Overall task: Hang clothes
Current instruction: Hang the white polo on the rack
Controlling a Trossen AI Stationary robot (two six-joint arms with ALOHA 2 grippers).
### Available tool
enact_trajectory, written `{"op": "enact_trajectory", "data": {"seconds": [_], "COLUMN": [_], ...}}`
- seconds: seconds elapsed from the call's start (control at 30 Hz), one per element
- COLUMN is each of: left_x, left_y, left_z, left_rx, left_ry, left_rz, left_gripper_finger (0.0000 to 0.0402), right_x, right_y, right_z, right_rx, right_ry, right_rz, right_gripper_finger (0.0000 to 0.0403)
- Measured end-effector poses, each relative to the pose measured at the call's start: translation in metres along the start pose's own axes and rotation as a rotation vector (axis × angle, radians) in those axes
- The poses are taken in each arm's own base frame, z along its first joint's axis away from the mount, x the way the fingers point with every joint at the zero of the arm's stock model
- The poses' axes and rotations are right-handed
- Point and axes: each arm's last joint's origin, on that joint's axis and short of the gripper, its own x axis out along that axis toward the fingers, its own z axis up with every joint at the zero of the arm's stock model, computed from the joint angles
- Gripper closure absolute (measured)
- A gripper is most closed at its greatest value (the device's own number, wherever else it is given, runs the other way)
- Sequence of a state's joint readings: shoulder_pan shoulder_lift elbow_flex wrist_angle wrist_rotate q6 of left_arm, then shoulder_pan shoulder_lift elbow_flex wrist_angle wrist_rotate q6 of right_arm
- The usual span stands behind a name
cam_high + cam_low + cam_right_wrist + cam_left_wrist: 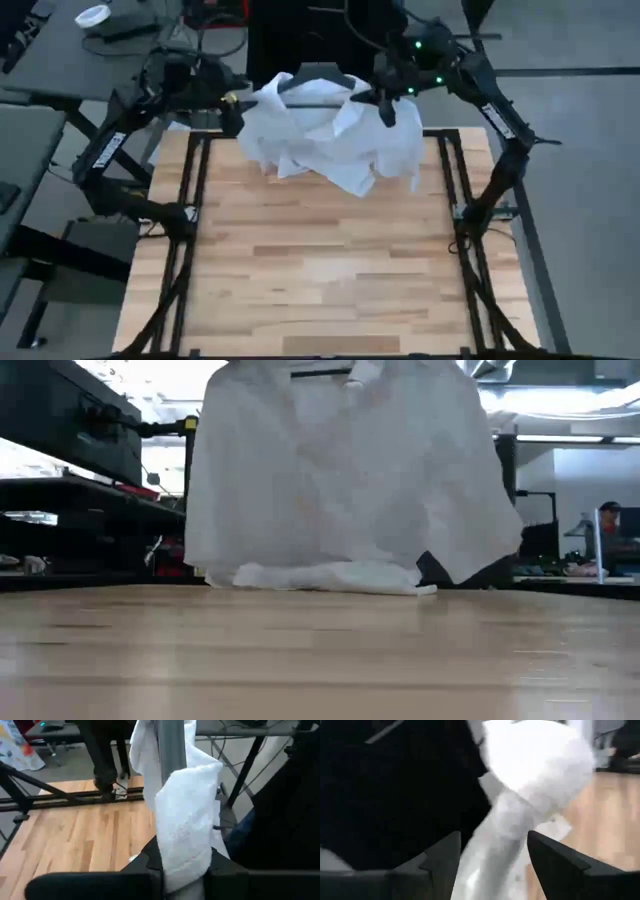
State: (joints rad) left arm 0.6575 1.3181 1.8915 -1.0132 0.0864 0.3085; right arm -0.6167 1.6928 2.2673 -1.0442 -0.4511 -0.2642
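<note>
My left gripper is at the far left corner of the wooden table, jaws about half open, a fold of the white top running between my two fingers without being pinched. My right gripper is at the far right side, jaws closed on the white top, clamping a strip of the fabric together with a grey bar that runs up between the fingers; whether that bar is part of the hanger, I cannot tell. White top is bunched and draped at the far edge of the table, raised up between both grippers, its upper part over the dark hanger at the top middle. From the low view the white top hangs like a curtain, lower hem crumpled and touching the tabletop. Rest of the table surface in front is bare wood.
</note>
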Motion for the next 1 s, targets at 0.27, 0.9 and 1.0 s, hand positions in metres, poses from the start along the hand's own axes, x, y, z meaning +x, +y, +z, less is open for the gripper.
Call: {"op": "enact_trajectory", "data": {"seconds": [0.27, 0.9, 1.0], "left_x": [0.014, -0.005, -0.01], "left_y": [0.0, 0.001, 0.005], "left_z": [-0.003, -0.001, -0.004], "left_rx": [0.027, 0.115, 0.102], "left_ry": [0.047, -0.038, -0.031], "left_rz": [-0.025, -0.091, -0.069], "left_gripper_finger": [0.0253, 0.039, 0.039], "right_x": [0.001, -0.044, -0.057], "right_y": [0.002, -0.006, -0.006], "right_z": [0.004, 0.005, 0.003], "right_rx": [-0.005, 0.086, 0.077], "right_ry": [-0.039, -0.082, -0.083], "right_rz": [0.04, -0.089, -0.115], "right_gripper_finger": [0.0375, 0.0221, 0.0202]}}
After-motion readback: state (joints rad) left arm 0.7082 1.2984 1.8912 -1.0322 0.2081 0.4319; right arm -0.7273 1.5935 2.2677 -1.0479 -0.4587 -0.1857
